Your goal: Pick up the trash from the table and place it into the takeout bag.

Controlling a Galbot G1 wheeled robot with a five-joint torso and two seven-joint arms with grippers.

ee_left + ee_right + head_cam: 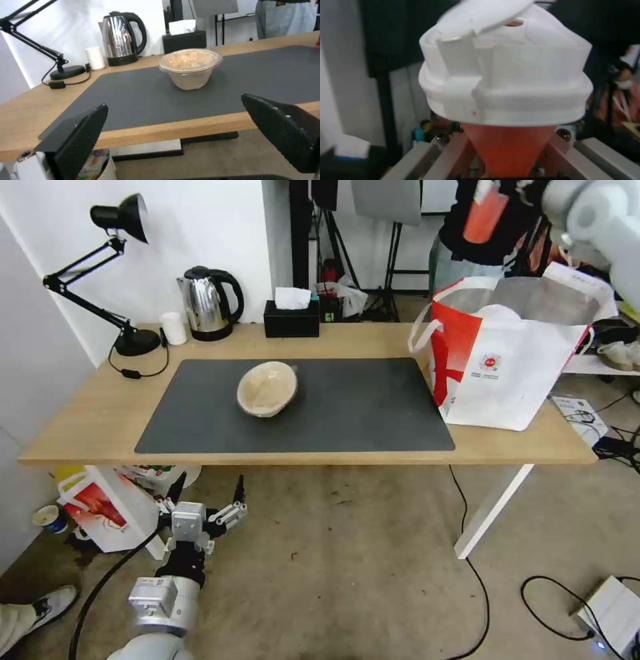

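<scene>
The beige pulp bowl (267, 389) sits upright on the dark grey mat (373, 407) of the light-wood table (87, 427); in the left wrist view the bowl (190, 67) lies beyond the table's front edge. My left gripper (207, 500) (174, 101) is open in front of that edge, a little above table height, holding nothing. My right gripper (508, 136) is shut on the red drink cup (506, 75) with its white domed lid. The cup (485, 213) is held high, above and behind the takeout bag (507, 367). The bag stands open on the table's right end, with a white rounded shape (497, 313) inside.
Along the back edge stand a black desk lamp (127, 340), a small white cup (175, 328), a steel kettle (210, 303) and a black tissue box (291, 319). A red-and-white carton (100, 507) sits under the table. Cables cross the floor at right.
</scene>
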